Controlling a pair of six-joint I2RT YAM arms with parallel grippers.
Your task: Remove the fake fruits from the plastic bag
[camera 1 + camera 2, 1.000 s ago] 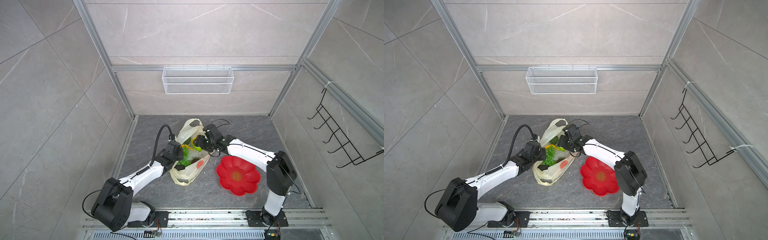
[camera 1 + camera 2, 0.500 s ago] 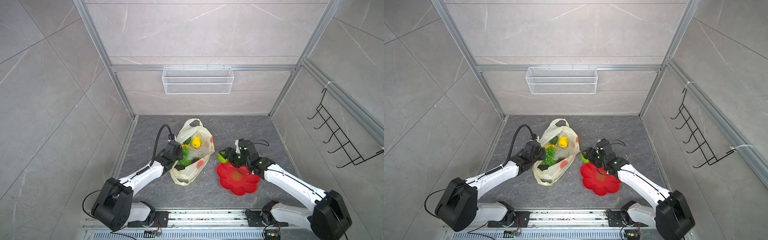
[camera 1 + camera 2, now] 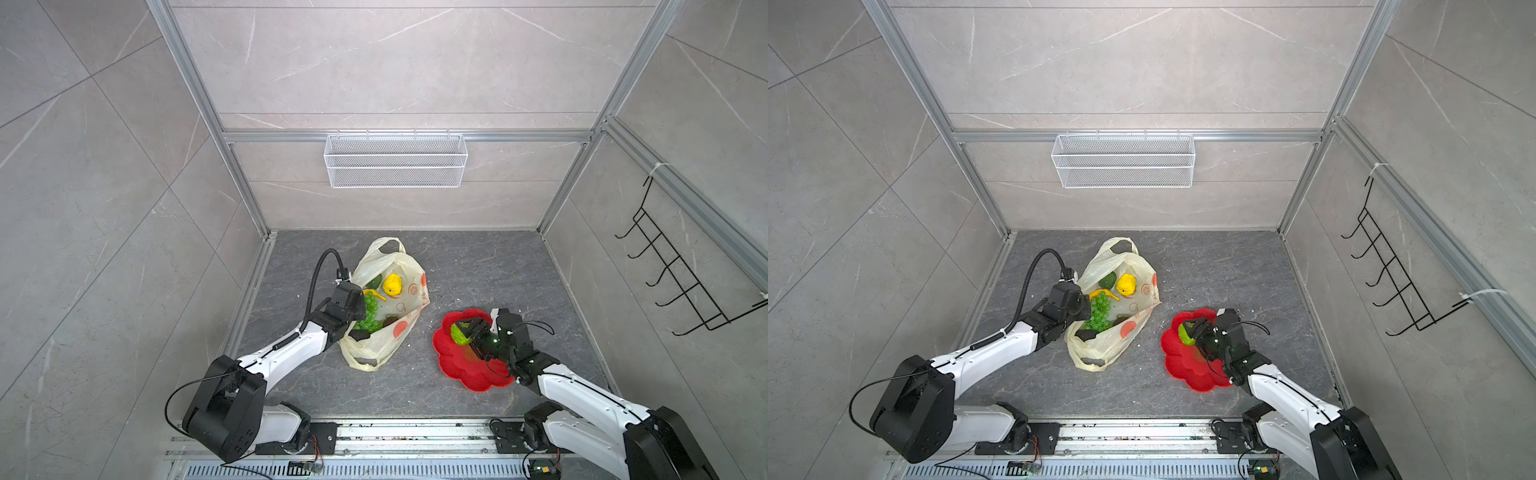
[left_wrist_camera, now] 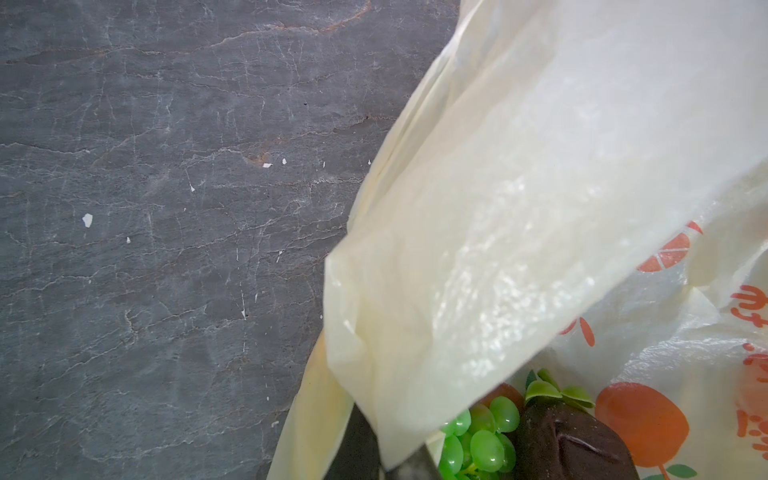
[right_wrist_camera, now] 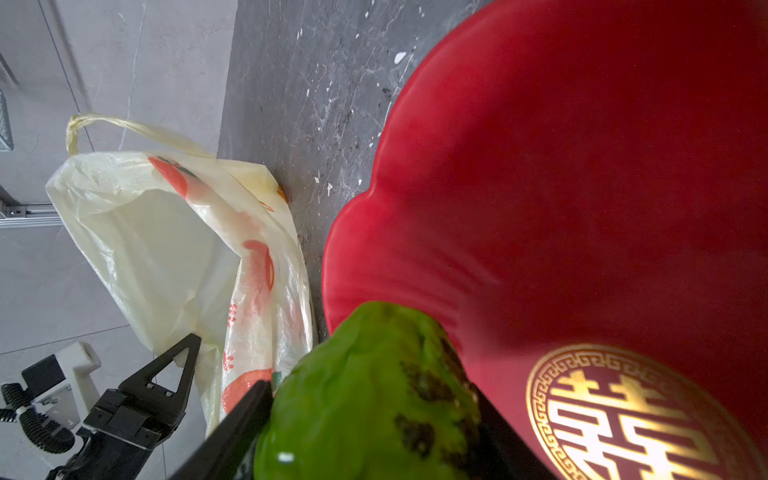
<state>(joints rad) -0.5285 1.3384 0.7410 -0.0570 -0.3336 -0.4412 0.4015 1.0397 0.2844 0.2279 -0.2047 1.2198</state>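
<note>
Right hand (image 3: 467, 332) pinches the bumpy green fruit (image 3: 457, 333) over the red plate (image 3: 478, 378): best lower it, then spread. Left hand (image 4: 390, 453) pinches the plastic bag (image 3: 399, 332).

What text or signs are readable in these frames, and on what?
"囍": gold sign inside a gold fret ring, on the red plate.
Orange-red lettering on the plastic bag, beside its printed fruit pictures: cut off and blurred, unreadable.
In both top views nothing is large enough to read.

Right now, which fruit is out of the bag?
The bumpy green fruit, in the right gripper over the red plate; grapes, banana and yellow citrus sit inside the bag.
</note>
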